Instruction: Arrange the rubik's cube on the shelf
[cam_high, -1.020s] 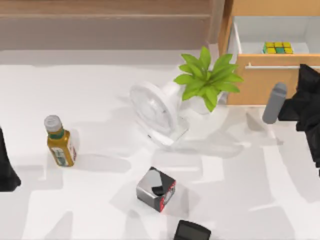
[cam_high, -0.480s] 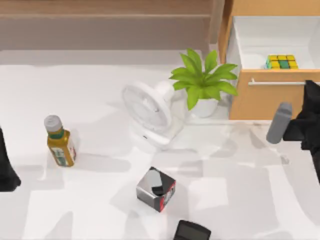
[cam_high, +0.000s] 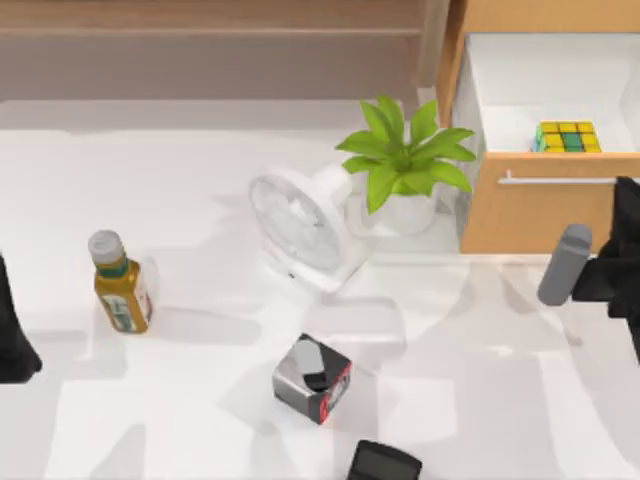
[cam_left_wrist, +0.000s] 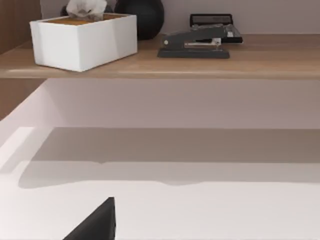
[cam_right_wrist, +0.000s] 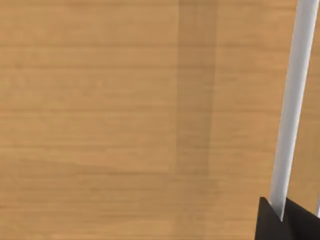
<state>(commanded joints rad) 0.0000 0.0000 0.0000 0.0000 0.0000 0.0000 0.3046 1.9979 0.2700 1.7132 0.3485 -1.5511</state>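
Tan-wood drawer (cam_high: 540, 205), far right: drawn farther out than a second ago, so we now see more of the cube (cam_high: 566, 137) inside it, reachable for lifting to the shelf (cam_high: 200, 18), far left. Right end effector (cam_right_wrist: 280, 220) pinches the handle (cam_right_wrist: 292, 100), its tips cut off. Left end effector (cam_high: 12, 345) parked near left; whether spread, we cannot tell.

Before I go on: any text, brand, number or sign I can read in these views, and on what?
No text can be read.
Yellow bottle: its label print is too blurred to read.
Grey, black and red box: red side shows no legible marks.
Stapler on the shelf: no readable marking.
Rubik's cube: coloured squares, no text.
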